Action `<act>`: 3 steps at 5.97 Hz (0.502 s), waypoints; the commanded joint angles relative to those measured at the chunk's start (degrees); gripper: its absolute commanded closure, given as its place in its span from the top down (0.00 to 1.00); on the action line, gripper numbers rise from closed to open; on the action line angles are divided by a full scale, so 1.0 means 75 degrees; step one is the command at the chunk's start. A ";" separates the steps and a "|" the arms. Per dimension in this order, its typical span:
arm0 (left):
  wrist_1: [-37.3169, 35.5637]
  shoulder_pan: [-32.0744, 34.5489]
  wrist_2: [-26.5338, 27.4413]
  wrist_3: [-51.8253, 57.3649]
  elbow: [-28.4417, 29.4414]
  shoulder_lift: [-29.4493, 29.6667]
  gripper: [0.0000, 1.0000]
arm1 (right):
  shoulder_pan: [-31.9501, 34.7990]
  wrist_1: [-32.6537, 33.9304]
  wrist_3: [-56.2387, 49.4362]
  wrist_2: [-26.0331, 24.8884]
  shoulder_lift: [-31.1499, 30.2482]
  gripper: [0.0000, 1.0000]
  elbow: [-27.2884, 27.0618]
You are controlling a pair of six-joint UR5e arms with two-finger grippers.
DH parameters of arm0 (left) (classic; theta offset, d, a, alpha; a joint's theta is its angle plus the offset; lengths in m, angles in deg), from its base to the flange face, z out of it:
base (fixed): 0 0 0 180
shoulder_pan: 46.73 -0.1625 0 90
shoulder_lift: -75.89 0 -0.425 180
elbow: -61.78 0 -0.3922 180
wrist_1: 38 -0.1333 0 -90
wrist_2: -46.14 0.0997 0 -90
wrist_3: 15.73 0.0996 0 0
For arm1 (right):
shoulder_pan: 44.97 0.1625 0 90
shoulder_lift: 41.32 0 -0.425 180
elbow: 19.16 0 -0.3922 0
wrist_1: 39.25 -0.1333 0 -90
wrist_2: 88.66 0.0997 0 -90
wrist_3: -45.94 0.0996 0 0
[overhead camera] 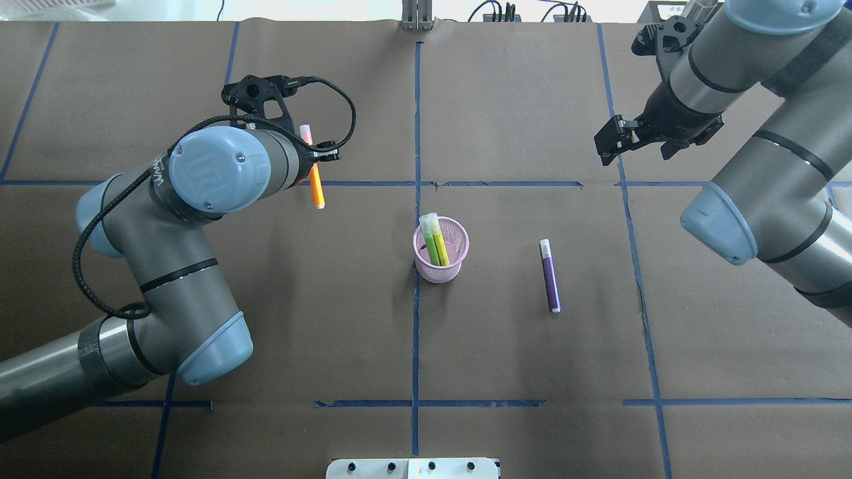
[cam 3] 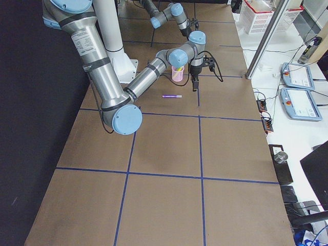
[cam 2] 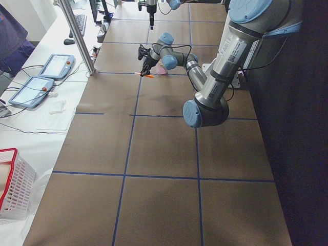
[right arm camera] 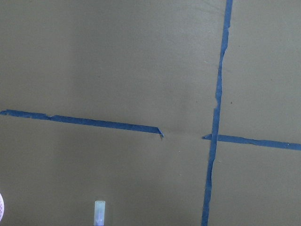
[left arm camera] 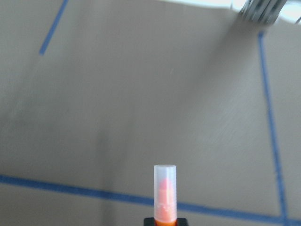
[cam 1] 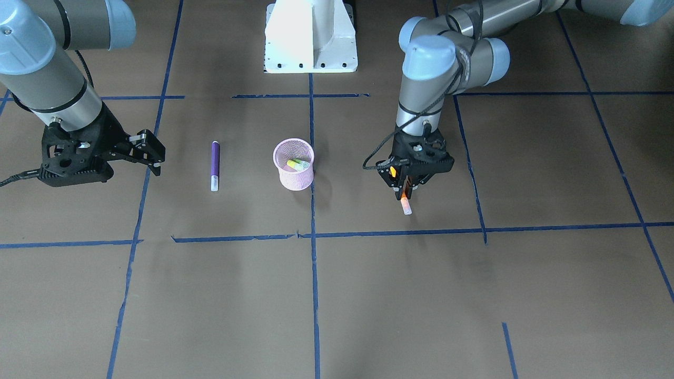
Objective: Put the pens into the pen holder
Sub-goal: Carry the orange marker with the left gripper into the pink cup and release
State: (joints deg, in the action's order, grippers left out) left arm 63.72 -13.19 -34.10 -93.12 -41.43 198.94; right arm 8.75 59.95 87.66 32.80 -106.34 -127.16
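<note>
Roughly at the middle of the brown paper-covered table (overhead camera: pixel 532 100) with its blue tape lines stands a small round pink wire-mesh pen holder (overhead camera: pixel 439 271), upright; inside it a green pen (overhead camera: pixel 431 245) and a yellow pen (overhead camera: pixel 440 246) lean together, pale caps upward and showing above the rim. On the robot's right of that holder, near but apart from it, a purple pen (overhead camera: pixel 550 276) with a pale cap lies flat on the paper. Farther out on that same side, the right gripper (cam 1: pixel 157 158) hangs with its fingers spread and nothing between them. On the holder's other side, and farther from the robot's base, the left gripper (cam 1: pixel 406 190) is closed around an orange pen (overhead camera: pixel 315 183); the translucent cap sticks out past the fingertips; the pen is clear of the table.
</note>
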 commanded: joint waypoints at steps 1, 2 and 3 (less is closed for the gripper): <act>0.0019 -0.0484 0.0677 0.0956 -0.0416 0.0512 0.00 | -0.0015 -0.0020 -0.0008 -0.0022 0.0067 1.00 -0.0013; 0.0031 -0.1055 0.1433 0.1628 -0.0406 0.0841 0.00 | -0.0015 -0.0020 -0.0031 -0.0022 0.0090 1.00 -0.0037; 0.0020 -0.1490 0.1742 0.2192 -0.0348 0.1181 0.00 | -0.0015 -0.0020 -0.0090 -0.0022 0.0091 1.00 -0.0072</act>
State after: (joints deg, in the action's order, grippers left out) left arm 63.90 -21.06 -24.01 -81.12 -44.23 205.35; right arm 8.65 59.81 87.32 32.64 -105.72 -127.48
